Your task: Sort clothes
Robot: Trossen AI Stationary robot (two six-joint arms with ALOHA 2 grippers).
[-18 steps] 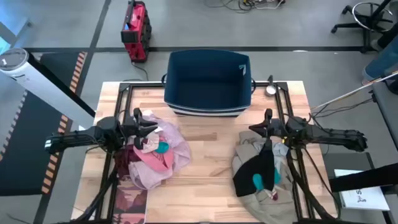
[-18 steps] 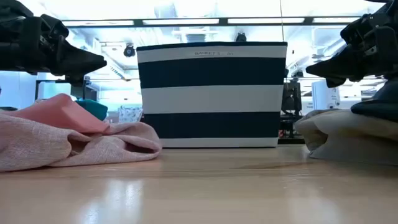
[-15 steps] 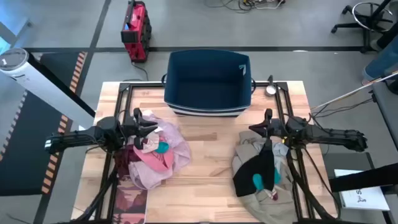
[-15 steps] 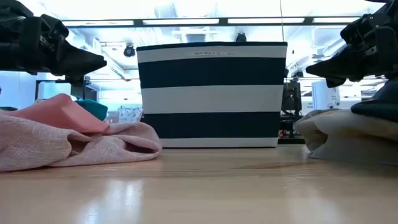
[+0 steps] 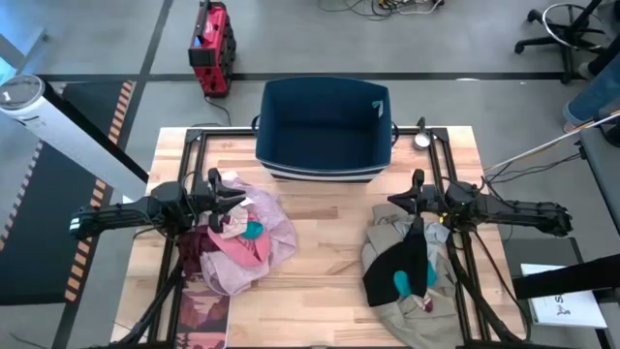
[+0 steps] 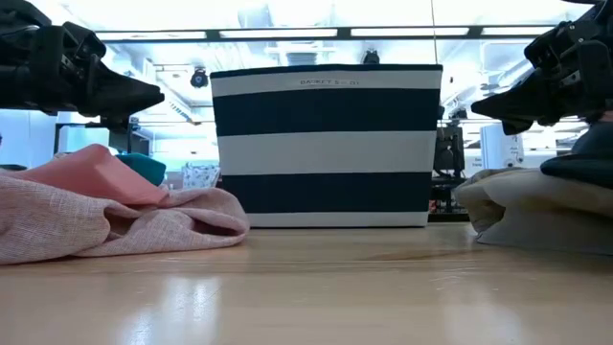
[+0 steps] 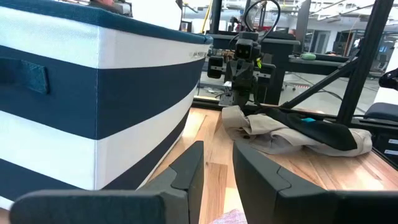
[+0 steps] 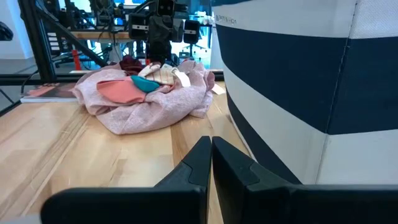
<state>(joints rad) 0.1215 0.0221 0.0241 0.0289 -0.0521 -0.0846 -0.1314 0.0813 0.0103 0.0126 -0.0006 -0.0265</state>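
High view: two heaps of clothes lie on the pale wooden worktop (image 5: 320, 262), with the navy blue and white striped fabric bin (image 5: 325, 128) standing at the far edge between them.

The left gripper (image 5: 239, 201) hovers over its heap with its jaws parted a little and grasping nothing, as the left wrist view shows. Directly under and just ahead of those jaws lies the large pale lilac-pink woven garment (image 5: 276, 231). A coral pink piece (image 5: 244, 248) and a small teal piece (image 5: 253, 230) rest on top of it, and a maroon garment (image 5: 194, 250) sits at the arm's side of the heap. A flat reddish-brown book (image 5: 201, 322) lies at the near edge, partly under the clothes.

The right gripper (image 5: 395, 201) hangs above the other heap, its jaws pressed together and empty in the right wrist view. Below and behind them spreads the large beige-khaki garment (image 5: 387, 240), with a black piece (image 5: 399, 264) draped across it and a second small teal scrap (image 5: 401, 283) on the black.

Low view shows both grippers clear of the fabric.
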